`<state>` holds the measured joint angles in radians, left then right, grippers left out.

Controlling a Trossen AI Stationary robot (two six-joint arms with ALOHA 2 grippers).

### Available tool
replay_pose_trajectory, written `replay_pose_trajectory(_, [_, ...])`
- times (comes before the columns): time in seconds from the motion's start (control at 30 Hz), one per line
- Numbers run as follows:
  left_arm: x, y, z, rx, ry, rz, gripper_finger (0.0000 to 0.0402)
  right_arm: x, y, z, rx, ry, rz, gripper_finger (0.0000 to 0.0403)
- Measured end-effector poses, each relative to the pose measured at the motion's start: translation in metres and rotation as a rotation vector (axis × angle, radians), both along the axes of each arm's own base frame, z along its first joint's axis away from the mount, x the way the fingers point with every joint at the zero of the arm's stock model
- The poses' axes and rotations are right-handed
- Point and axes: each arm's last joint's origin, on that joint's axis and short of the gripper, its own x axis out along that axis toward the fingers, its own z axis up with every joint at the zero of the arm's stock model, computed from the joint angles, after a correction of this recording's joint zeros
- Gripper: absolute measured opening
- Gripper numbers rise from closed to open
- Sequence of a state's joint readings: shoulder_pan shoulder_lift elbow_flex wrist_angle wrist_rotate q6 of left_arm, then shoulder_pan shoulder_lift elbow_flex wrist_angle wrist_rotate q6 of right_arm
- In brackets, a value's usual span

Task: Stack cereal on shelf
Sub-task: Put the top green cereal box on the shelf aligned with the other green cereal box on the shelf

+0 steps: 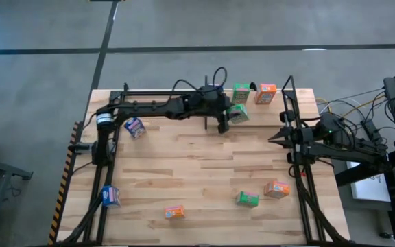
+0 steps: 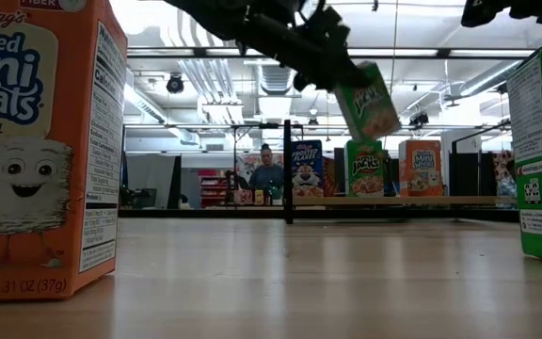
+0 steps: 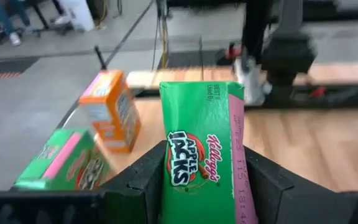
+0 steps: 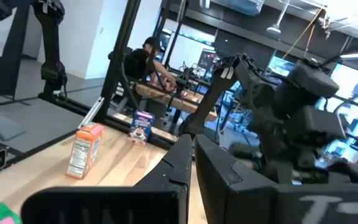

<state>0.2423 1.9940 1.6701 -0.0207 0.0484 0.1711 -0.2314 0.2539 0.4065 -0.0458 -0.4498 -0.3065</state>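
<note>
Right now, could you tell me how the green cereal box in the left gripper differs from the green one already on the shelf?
The held green box hangs tilted in the air, clamped by the left gripper; the shelf green box stands upright on the shelf, with nothing gripping it. The shelf green box has an orange box beside it. Both are green Apple Jacks boxes.

overhead, table-level (facing room), two wrist views
</note>
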Motion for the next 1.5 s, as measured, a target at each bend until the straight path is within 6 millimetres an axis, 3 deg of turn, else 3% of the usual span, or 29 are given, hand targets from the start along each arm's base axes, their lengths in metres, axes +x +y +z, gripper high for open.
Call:
replay_pose_trajectory(0.47, [0.027,0.025,-0.026,0.068,0.13,-0.008,0.0139,0.0,0.0,0.0,0.001,0.002,-0.001,0.0012])
replay_pose_trajectory(0.97, [0.036,0.048,-0.051,0.056,0.18,0.023,0.0141,0.0,0.0,0.0,0.002,0.004,-0.005,0.0012])
replay_pose_trajectory(1.5, [0.035,0.052,-0.052,0.088,0.193,0.056,0.0206,0.0,0.0,0.0,0.003,0.004,-0.005,0.0012])
